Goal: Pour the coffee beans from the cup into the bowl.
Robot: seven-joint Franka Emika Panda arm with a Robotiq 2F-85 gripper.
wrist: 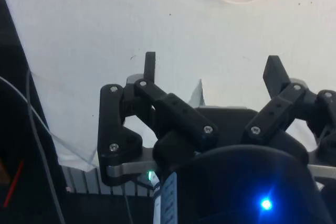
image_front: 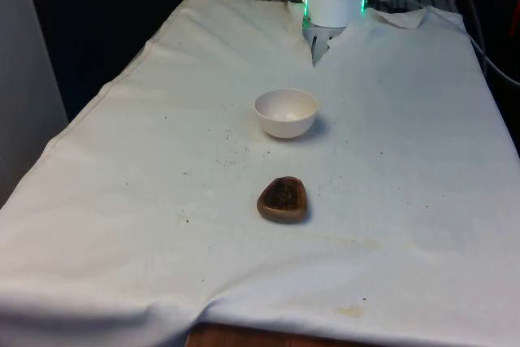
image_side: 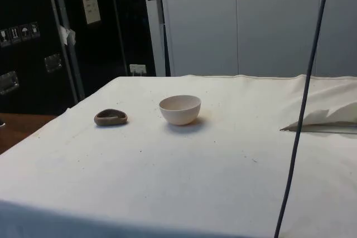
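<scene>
Since the brown cup (image_front: 283,199) sits upright on the table with dark beans (image_front: 282,193) inside and the white bowl (image_front: 285,111) looks empty, I judge the pour not yet begun. Both stand mid-table, the cup nearer the wooden edge, the bowl nearer the robot's end. Above the cloth, the gripper (wrist: 212,69) is spread wide, holding and touching nothing.
</scene>
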